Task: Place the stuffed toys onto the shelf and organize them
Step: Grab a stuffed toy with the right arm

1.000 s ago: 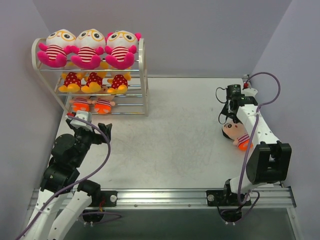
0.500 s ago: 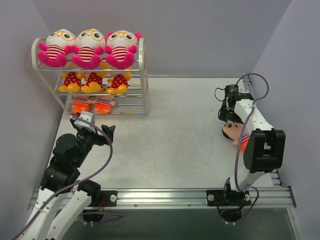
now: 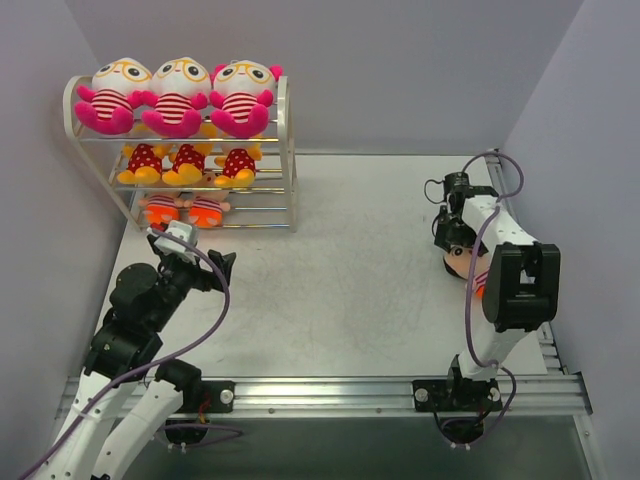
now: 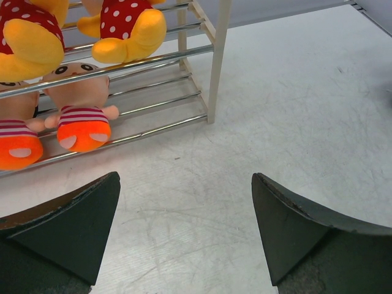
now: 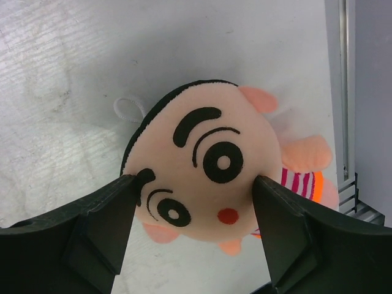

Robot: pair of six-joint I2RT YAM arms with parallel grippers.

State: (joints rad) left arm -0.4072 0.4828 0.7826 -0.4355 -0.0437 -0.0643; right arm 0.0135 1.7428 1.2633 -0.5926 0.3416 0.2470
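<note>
The last loose doll (image 5: 202,165) lies face up by the right edge of the tabletop (image 3: 340,280), well apart from the shelf (image 3: 288,150) in the far left corner. The right end effector (image 5: 195,190) straddles its head, fingers (image 5: 98,226) apart with one at each cheek. Whether they already press I cannot tell, as the plush shows no dent.

The step in hand looks like the pickup. Close evenly until the head gives a little, because a soft round head can squirt out of a shallow pinch. Keep the pads at the widest part of the face, not up near the hair or the small loop (image 5: 127,108). Lift straight up before travelling, so the orange legs clear the rail at the tabletop's edge.

Two matching dolls (image 4: 79,116) sit on the bottom tier, with bare rods to their right by the post (image 4: 218,61). That gap is probably the target. The left end effector (image 4: 184,202), wide apart and holding nothing, hangs just in front of it and may need to make way.
</note>
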